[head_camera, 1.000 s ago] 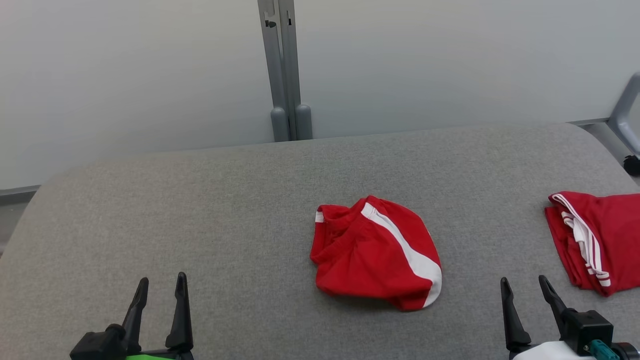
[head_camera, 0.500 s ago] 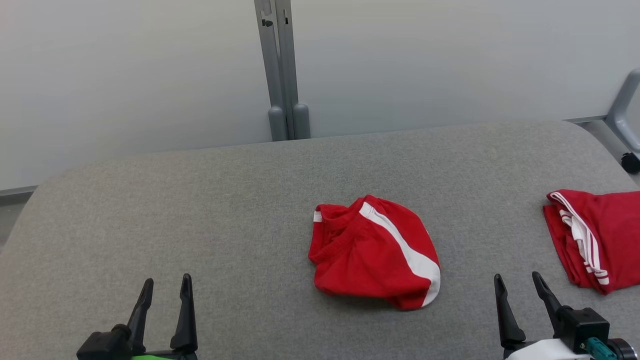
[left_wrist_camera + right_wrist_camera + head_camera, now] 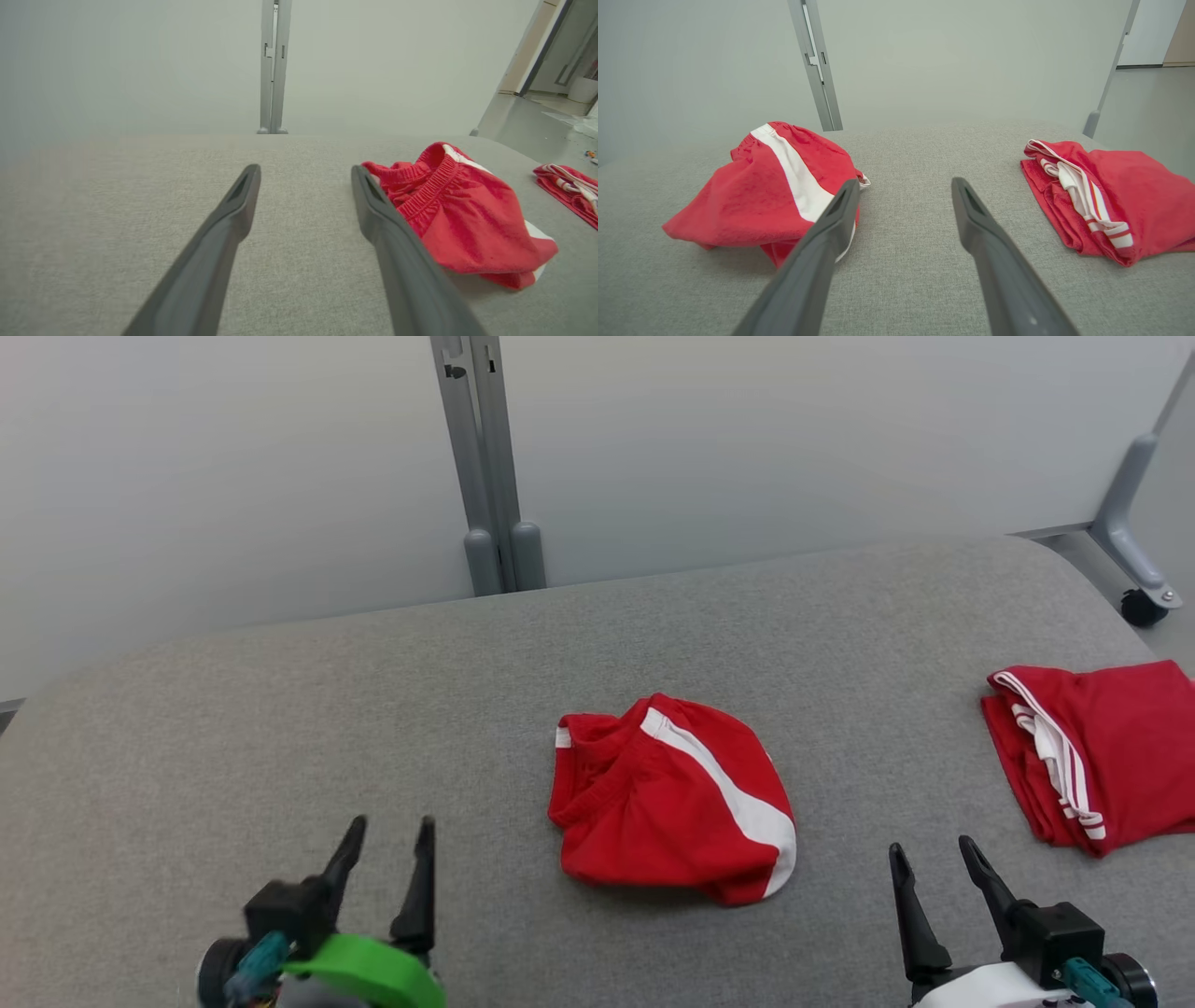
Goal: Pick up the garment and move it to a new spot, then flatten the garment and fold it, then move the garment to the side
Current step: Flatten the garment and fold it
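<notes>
The garment (image 3: 653, 803) is a crumpled pair of red shorts with a white side stripe, lying in a heap at the middle of the grey padded table (image 3: 280, 709). My left gripper (image 3: 392, 826) stands open near the table's front, left of the heap and apart from it. In the left wrist view the garment (image 3: 467, 219) lies just right of the left gripper (image 3: 304, 170), nothing between the fingers. My right gripper (image 3: 932, 847) is open at the front right, empty. In the right wrist view the garment (image 3: 752, 200) sits left of the right gripper (image 3: 904, 182).
A second red garment (image 3: 1111, 747) with thin white stripes lies folded at the table's right edge, also seen as a red pile (image 3: 1125, 196) to the right of my right fingers. A grey post (image 3: 481, 467) stands behind the table against a pale wall. A caster wheel (image 3: 1141, 607) is at the far right.
The camera has turned a little, shifting the whole picture left. My left gripper has moved forward and right, closer to the garment. The right gripper and both garments have stayed put.
</notes>
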You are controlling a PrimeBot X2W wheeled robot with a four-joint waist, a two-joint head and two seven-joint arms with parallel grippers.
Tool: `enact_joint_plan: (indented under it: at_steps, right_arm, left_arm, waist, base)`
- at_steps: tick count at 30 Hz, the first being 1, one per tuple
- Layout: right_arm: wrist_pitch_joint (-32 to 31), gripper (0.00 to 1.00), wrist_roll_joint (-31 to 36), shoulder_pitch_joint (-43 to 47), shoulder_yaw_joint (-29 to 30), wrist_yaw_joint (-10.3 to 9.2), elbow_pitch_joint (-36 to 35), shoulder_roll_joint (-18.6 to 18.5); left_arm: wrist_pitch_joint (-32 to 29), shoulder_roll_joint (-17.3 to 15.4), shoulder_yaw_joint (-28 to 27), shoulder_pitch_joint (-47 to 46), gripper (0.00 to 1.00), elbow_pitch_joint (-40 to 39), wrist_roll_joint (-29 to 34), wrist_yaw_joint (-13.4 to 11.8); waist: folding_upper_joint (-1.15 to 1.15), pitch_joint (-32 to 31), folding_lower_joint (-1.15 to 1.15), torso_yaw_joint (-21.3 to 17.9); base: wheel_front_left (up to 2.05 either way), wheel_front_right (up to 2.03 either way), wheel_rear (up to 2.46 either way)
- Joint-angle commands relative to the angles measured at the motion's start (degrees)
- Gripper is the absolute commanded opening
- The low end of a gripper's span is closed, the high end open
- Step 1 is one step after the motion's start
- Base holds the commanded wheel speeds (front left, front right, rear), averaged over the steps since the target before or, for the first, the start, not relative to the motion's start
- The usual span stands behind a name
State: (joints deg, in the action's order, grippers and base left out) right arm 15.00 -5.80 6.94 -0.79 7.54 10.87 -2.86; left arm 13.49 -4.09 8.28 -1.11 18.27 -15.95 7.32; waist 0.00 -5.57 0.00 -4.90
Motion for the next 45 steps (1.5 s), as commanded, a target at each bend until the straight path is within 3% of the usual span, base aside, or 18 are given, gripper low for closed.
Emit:
enact_joint_plan:
  at_steps: [1,6,16,21,26,37,45]
  right_arm:
    - [0.2,1.0,-0.1,-0.6,-0.4,-0.11,0.1,-0.1]
    - [0.2,1.0,-0.4,-1.8,-2.7,-0.11,0.6,-0.1]
    - [0.2,1.0,-0.4,-3.5,-4.9,-0.11,1.1,-0.1]
    - [0.2,1.0,-0.5,-4.1,-5.4,-0.11,1.2,-0.1]
    - [0.2,1.0,-0.6,-5.0,-5.6,-0.11,1.2,-0.1]
    - [0.2,1.0,-0.8,-4.4,-4.9,-0.11,1.0,-0.1]
    - [0.2,1.0,-0.9,-4.0,-4.7,-0.11,1.0,-0.1]
  left_arm:
    - [-1.2,0.2,1.4,-2.5,1.0,0.9,-0.5,0.3]
    - [-10.8,0.7,9.0,-11.5,1.0,6.1,-5.9,0.3]
    - [-24.6,1.1,15.8,-23.6,1.0,14.2,-15.6,0.0]
    - [-26.7,1.0,17.8,-27.7,1.0,17.6,-18.2,-0.9]
    - [-26.8,0.9,18.4,-30.9,1.0,22.0,-17.1,-3.3]
    - [-27.7,0.5,18.5,-33.4,1.0,27.5,-16.3,-6.8]
    - [-30.6,0.7,19.0,-31.1,1.0,26.5,-19.0,-4.6]
  waist:
    - [0.0,0.9,0.0,-1.4]
    - [0.0,2.3,0.0,-5.1]
    - [0.0,5.1,0.0,-11.9]
    - [0.0,6.1,0.0,-14.9]
    - [0.0,6.7,0.0,-17.3]
    - [0.0,6.8,0.0,-17.9]
    - [0.0,6.5,0.0,-17.1]
  base:
    - [0.0,0.0,0.0]
    - [0.0,0.0,0.0]
    - [0.0,0.0,0.0]
    - [0.0,0.0,0.0]
    - [0.0,0.0,0.0]
    - [0.0,0.0,0.0]
    - [0.0,0.0,0.0]
